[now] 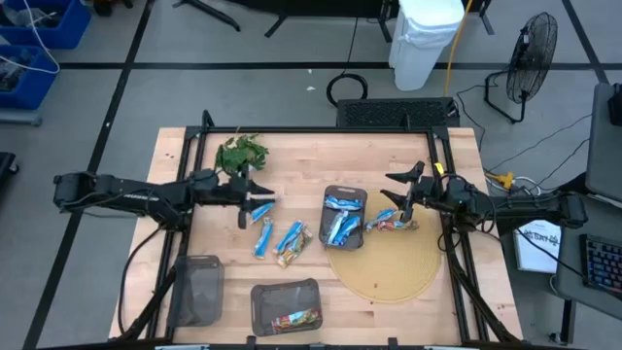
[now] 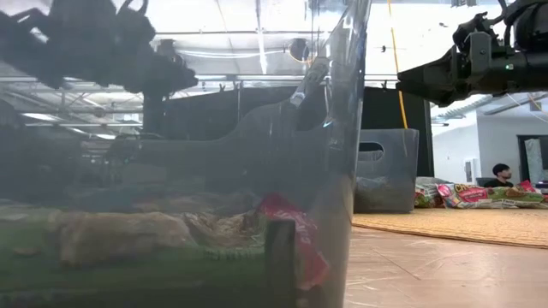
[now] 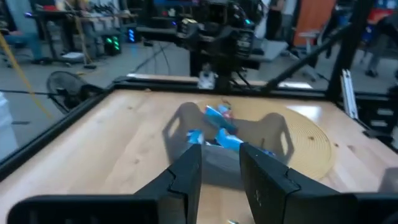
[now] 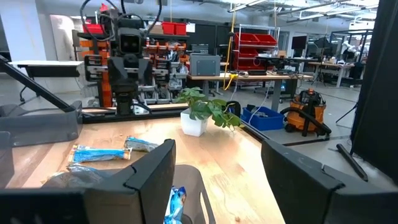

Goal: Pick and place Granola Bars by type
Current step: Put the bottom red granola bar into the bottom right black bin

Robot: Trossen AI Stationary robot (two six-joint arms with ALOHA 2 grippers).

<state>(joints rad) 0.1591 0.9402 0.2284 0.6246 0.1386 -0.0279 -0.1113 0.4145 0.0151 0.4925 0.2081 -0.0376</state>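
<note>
Several blue granola bars (image 1: 340,222) lie in a dark plastic tray (image 1: 362,197) at the table's middle. Three loose blue bars (image 1: 262,236) (image 1: 290,235) and a brown one (image 1: 295,251) lie flat on the wood to its left. More bars (image 1: 394,223) lie on the round mat (image 1: 384,267). A brown-and-red bar (image 1: 294,319) lies in the near tray (image 1: 285,292). My left gripper (image 1: 260,201) (image 3: 221,165) hovers level above the table, left of the loose bars, open by a narrow gap, holding nothing. My right gripper (image 1: 394,192) (image 4: 217,180) stands open and level at the middle tray's right side.
A third plastic tray (image 1: 199,290) stands at the near left. A green leafy sprig in a white pot (image 1: 241,153) stands at the far left. A black frame rail (image 1: 321,130) runs along the table's far edge. Bare wood lies between the sprig and the middle tray.
</note>
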